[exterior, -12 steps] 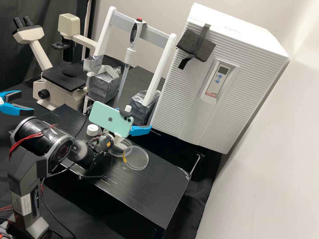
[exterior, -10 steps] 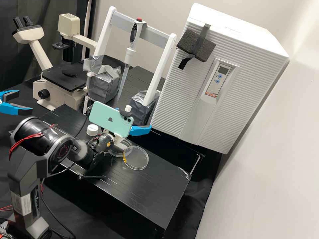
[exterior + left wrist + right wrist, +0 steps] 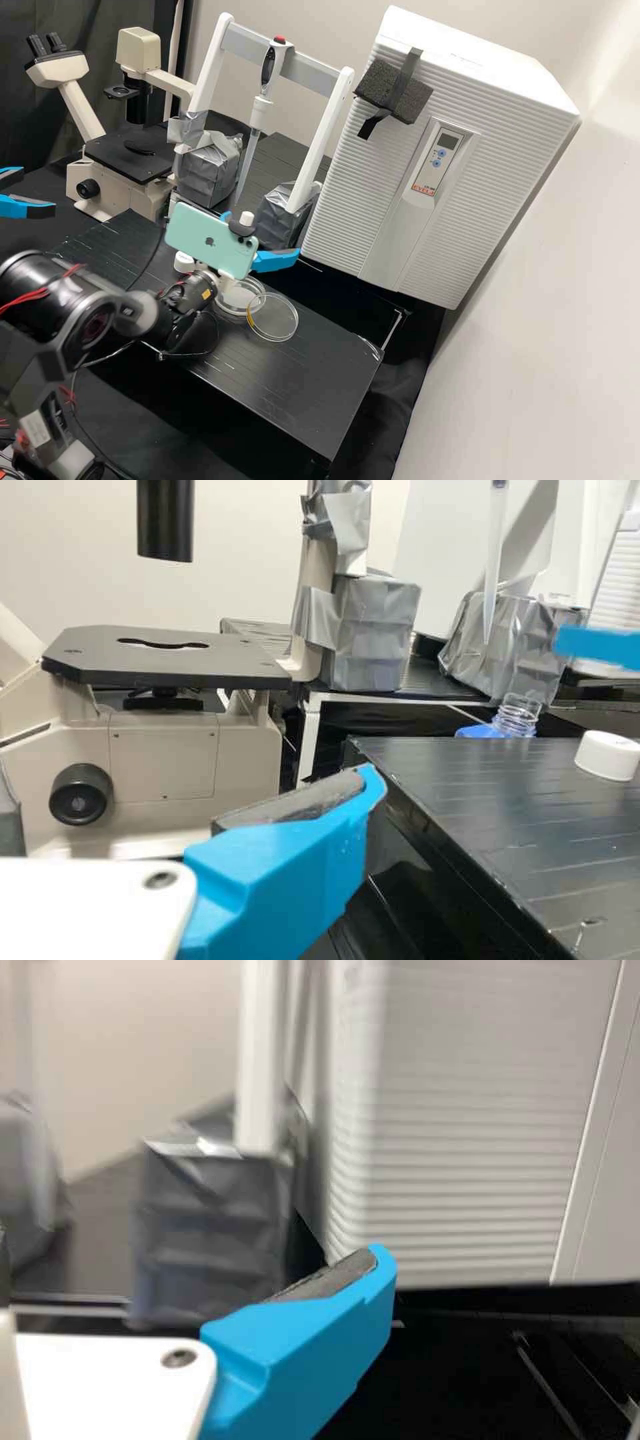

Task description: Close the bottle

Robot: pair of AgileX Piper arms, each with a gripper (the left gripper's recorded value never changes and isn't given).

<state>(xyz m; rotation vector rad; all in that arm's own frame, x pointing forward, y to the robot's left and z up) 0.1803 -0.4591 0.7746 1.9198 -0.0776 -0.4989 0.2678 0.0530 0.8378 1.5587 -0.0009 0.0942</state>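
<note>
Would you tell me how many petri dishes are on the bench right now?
2. One petri dish lies on the black bench; the second sits right beside it, partly behind the right arm, which may hide others.

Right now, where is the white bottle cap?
The white cap lies flat on the black platform, apart from the open clear bottle; in the high view it sits left of the petri dishes.

Big white ribbed cabinet (image 3: 400,167) sits right ahead of the right jaws on the black surface (image 3: 300,380), plain cream wall (image 3: 533,300) behind it.
</note>
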